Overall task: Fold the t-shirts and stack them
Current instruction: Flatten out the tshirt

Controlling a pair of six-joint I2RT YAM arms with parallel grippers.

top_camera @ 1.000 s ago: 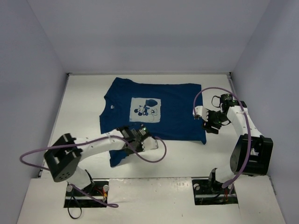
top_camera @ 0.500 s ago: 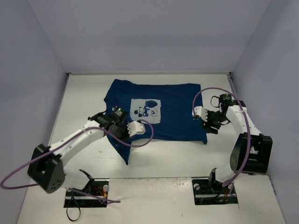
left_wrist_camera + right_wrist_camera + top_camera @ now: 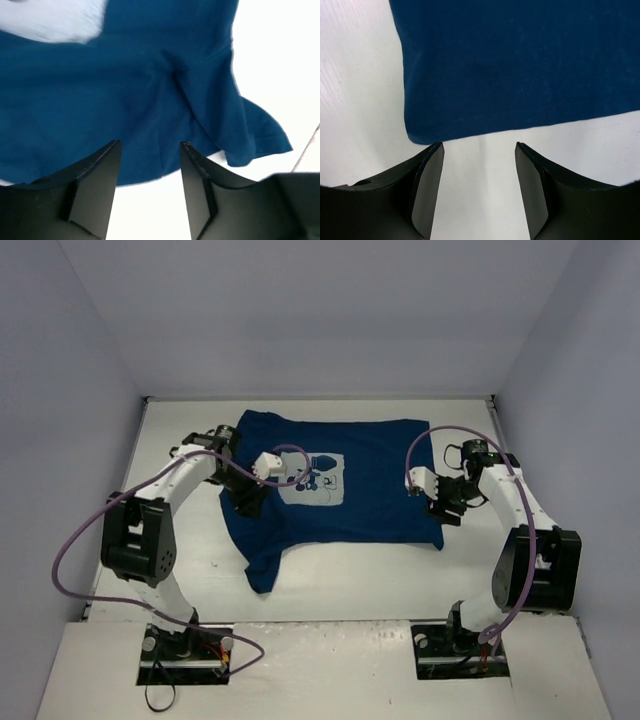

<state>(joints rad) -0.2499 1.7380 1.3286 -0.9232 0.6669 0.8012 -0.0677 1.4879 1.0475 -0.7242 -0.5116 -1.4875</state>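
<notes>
**Left arm swings to the collar end of the shirt**

Since a second ago the left arm has swung from the near side of the tabletop (image 3: 380, 580) out toward its far left corner. The left fingers (image 3: 243, 502), pinched together then, now stand apart. In the left wrist view the left fingers (image 3: 150, 145) have nothing between them and hang over the edge of the shirt (image 3: 100, 90). The right arm has hardly moved.

The navy shirt (image 3: 370, 495) lies flat, nearer the far edge than the near one and about midway between the left and right edges. Its long axis runs left to right, with the collar toward the left edge and the hem toward the right. The pale square print (image 3: 312, 480) faces up. One sleeve (image 3: 260, 565) trails from the collar end toward the near edge, rumpled and narrowing to a point.

The right fingers (image 3: 447, 510) hover at the near corner of the hem. The right wrist view shows the right fingers (image 3: 479, 146) open and empty, just off the hem of the shirt (image 3: 520, 65) over bare tabletop.
</notes>
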